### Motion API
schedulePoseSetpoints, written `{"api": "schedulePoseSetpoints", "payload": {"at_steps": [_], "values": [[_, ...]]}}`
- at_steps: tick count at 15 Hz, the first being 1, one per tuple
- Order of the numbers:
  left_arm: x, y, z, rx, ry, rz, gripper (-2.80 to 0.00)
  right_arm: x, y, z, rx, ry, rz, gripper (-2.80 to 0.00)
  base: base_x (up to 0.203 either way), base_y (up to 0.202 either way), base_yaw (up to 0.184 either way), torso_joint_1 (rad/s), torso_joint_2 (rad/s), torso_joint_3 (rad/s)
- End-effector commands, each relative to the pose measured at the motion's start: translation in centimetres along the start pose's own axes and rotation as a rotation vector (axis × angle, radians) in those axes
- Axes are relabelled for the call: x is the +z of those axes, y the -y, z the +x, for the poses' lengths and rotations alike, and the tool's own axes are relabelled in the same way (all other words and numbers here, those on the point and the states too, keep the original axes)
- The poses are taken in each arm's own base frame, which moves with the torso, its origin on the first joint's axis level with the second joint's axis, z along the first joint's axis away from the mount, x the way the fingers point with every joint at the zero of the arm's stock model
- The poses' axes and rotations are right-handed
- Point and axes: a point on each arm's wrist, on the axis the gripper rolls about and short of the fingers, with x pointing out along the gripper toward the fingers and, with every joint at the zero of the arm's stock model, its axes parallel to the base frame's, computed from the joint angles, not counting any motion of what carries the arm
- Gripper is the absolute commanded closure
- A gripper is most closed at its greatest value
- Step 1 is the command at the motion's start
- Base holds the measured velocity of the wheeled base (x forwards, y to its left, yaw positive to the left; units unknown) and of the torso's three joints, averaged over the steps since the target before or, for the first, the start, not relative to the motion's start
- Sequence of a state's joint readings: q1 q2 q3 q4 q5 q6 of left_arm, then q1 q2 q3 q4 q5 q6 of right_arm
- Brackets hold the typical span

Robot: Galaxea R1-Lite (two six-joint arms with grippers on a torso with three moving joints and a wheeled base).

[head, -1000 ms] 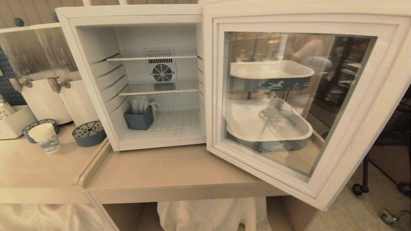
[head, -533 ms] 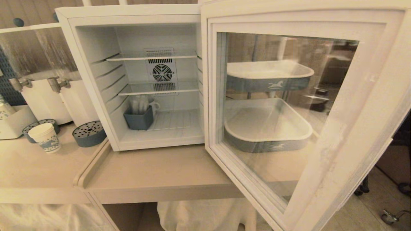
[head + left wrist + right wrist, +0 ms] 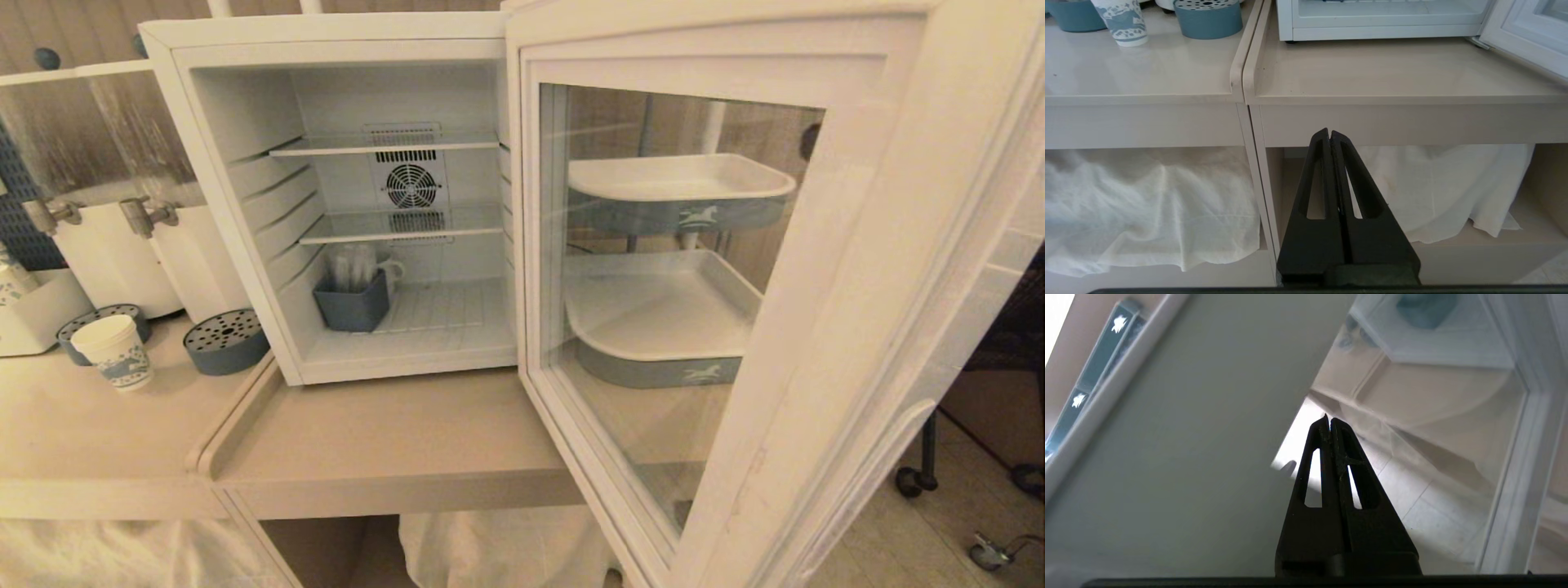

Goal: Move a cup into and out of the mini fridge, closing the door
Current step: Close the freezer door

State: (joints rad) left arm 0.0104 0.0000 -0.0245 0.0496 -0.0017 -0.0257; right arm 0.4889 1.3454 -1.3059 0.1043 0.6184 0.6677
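Claw (image 3: 1329, 420) of R arm closed, facing door (image 3: 1515, 457) glass.

Café-style drinks counter: mini fridge (image 3: 343, 196), drink dispensers (image 3: 122, 245), paper cup (image 3: 118, 351).

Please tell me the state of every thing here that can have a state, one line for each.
door: swung open to the right.
mini fridge: open, blue bin on its floor.
cup: upright on the left counter, outside the fridge.
left gripper: shut, empty, below the counter edge.
right gripper: shut, empty, by the door's glass.
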Motion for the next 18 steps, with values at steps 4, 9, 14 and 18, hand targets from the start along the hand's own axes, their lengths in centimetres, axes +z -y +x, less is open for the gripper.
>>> {"api": "schedulePoseSetpoints", "payload": {"at_steps": [4,9,14,18], "values": [[0.0,0.0,0.0,0.001,-0.001,-0.002,0.0,0.4,0.0,7.9,-0.081,-0.031,-0.021,0.0,0.0,0.0,0.0,0.0,0.0,0.0],[0.0,0.0,0.0,0.001,-0.001,-0.005,0.0,2.2,0.7,13.0,-0.141,-0.051,-0.012,0.0,0.0,0.0,0.0,0.0,0.0,0.0],[0.0,0.0,0.0,0.001,-0.001,-0.006,0.0,2.6,2.5,17.5,-0.185,-0.042,-0.062,0.0,0.0,0.0,0.0,0.0,0.0,0.0],[0.0,0.0,0.0,0.002,-0.001,-0.006,0.0,-0.4,5.5,22.8,-0.328,-0.048,-0.191,0.0,0.0,0.0,0.0,0.0,0.0,0.0]]}}
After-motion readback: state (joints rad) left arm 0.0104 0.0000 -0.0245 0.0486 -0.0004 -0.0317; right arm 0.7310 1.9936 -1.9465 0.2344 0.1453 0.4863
